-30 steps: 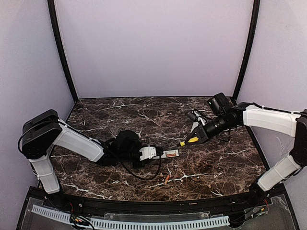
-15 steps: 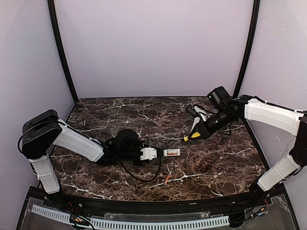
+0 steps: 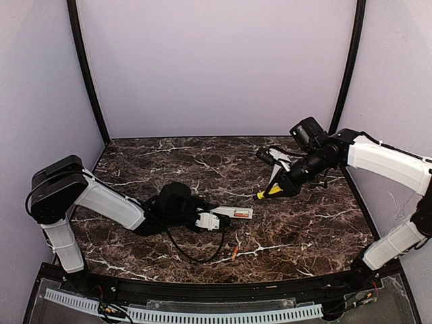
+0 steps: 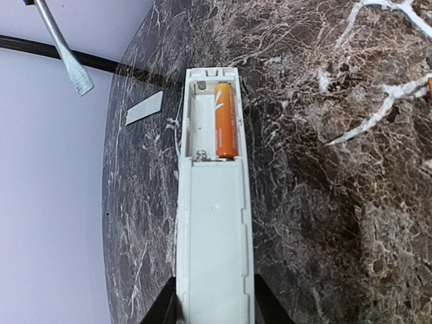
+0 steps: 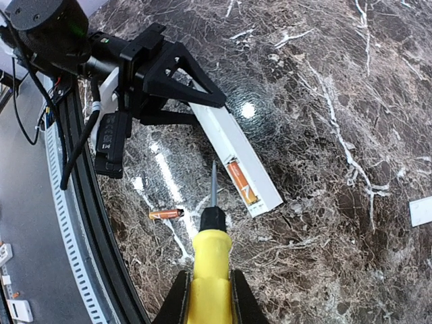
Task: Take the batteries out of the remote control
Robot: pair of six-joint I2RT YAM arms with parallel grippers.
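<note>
With the left tool clamped on the remote control at mid-frame and the right tool closed around the screwdriver, slip its tip under the end of the lodged battery and lever gently.

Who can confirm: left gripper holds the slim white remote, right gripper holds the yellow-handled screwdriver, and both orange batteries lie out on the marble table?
Not both: one orange battery sits in the slim white remote's recess (left wrist view); the other battery lies on the marble table.
</note>
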